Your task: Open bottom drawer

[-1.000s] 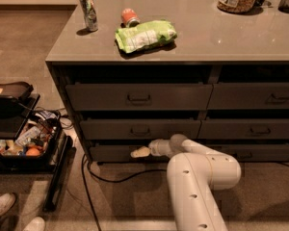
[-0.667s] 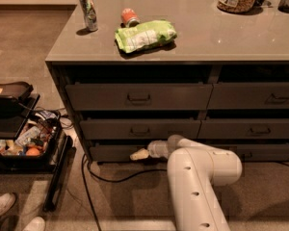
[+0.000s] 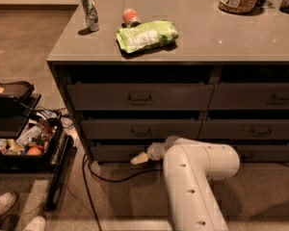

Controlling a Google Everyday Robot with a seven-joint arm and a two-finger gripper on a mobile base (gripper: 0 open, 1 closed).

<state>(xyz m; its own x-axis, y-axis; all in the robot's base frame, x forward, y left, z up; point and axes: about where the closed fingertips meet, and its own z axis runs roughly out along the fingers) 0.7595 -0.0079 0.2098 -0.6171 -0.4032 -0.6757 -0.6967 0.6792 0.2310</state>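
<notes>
Bottom drawer (image 3: 113, 152) long axis left-right, front facing camera; end effector (image 3: 139, 158) at its front, grip state unclear.

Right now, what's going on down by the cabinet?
The robot's arm reaches low over the floor in front of the cabinet. Its tool sits at the middle of the bottom drawer in the left stack, right against the front. The drawer looks closed or nearly so, so the pull does not appear to have happened yet.
</notes>
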